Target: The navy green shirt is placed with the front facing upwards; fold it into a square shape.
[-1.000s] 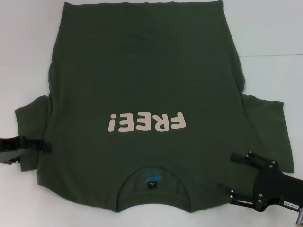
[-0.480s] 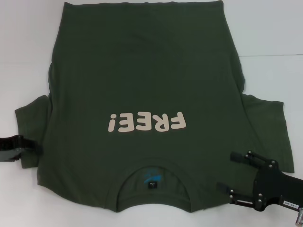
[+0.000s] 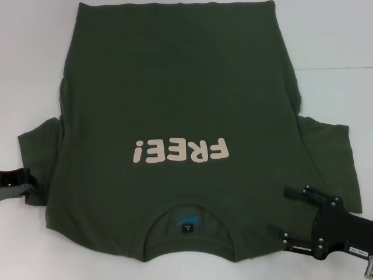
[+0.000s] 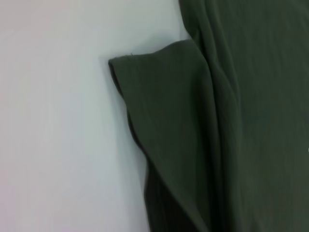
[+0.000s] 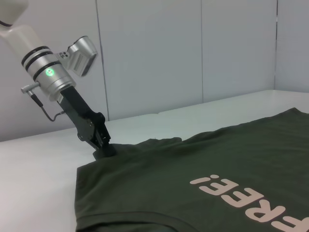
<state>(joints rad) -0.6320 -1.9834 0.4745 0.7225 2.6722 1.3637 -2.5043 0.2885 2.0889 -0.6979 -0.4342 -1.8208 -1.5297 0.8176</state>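
Observation:
The navy green shirt (image 3: 175, 87) lies flat and face up on the white table, collar (image 3: 187, 205) nearest me and the white "FREE!" print (image 3: 179, 151) mid-chest. My left gripper (image 3: 26, 185) is low at the outer edge of the shirt's left sleeve (image 3: 38, 151). In the right wrist view, the left gripper (image 5: 104, 149) has its tip down on that sleeve's edge. The left wrist view shows the sleeve (image 4: 164, 106) with a fold along it. My right gripper (image 3: 280, 211) is open over the shirt's shoulder beside the collar, near the right sleeve (image 3: 332, 157).
White table (image 3: 338, 52) surrounds the shirt, with bare surface to the left, right and far side. A seam line (image 3: 341, 69) crosses the table at the right. Pale wall panels (image 5: 193, 48) stand behind the table.
My left gripper has been closing at the left sleeve's outer edge. The shirt and the right gripper have stayed still.

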